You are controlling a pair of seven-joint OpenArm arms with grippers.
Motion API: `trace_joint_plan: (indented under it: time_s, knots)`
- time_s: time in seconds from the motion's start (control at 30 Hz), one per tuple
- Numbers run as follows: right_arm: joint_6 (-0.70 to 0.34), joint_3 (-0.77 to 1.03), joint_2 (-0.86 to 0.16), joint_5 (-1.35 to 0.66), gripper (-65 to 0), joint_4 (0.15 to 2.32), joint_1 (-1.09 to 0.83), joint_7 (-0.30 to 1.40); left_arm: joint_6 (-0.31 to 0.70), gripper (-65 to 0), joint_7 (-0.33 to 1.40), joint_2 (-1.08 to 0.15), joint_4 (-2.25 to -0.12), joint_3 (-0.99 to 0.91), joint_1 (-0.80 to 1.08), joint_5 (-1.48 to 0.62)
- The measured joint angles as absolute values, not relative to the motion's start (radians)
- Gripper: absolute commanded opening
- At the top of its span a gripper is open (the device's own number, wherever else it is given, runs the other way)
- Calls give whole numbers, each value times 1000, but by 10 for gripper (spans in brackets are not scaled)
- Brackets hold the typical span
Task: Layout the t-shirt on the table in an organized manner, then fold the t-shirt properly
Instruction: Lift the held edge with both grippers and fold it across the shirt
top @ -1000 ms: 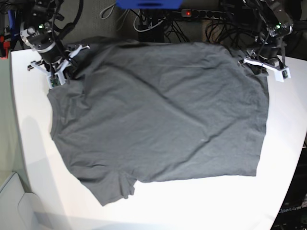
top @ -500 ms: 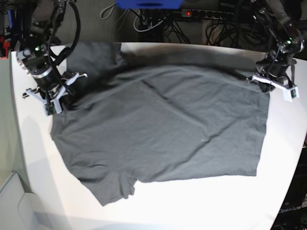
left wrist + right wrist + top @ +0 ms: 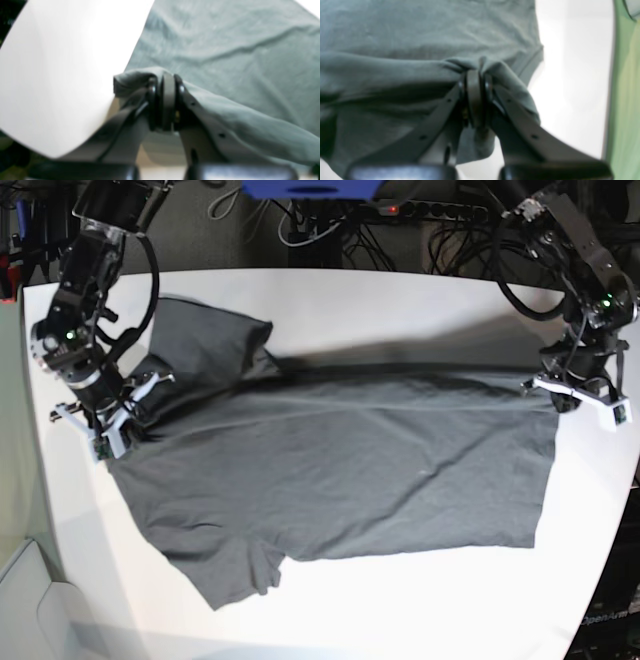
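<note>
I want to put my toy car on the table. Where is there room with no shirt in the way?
The table is bare along the near edge, below the t-shirt's hem and sleeve. There is also a bare band at the far edge, behind the lifted fold. It is crowded at both ends, where the left gripper and the right gripper pinch the shirt.

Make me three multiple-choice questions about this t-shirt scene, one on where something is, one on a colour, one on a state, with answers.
1. Where does the free sleeve of the t-shirt lie in the base view?
A. near left
B. far right
C. centre

2. What colour is the table?
A. white
B. black
C. brown

3. How are the left gripper and right gripper?
A. both open
B. both shut on fabric
C. one open

Answers: 1 A, the sleeve sticks out near left. 2 A, the bare top is white. 3 B, wrist views show cloth pinched.
</note>
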State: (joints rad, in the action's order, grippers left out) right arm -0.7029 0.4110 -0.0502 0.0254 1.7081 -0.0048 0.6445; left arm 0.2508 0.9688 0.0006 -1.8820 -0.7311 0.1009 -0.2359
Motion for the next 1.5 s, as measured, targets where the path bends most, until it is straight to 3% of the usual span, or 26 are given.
trace_joint_plan:
  time_s: [0.63, 1.5]
  knots:
    - [-702, 412, -83, 26, -650, 1491, 165, 635, 255, -650, 973, -30, -1743, -725, -48, -239]
    - [-702, 410, -99, 26, -650, 1370, 234, 627, 247, -635, 937, -72, -1508, -731, -176, -231]
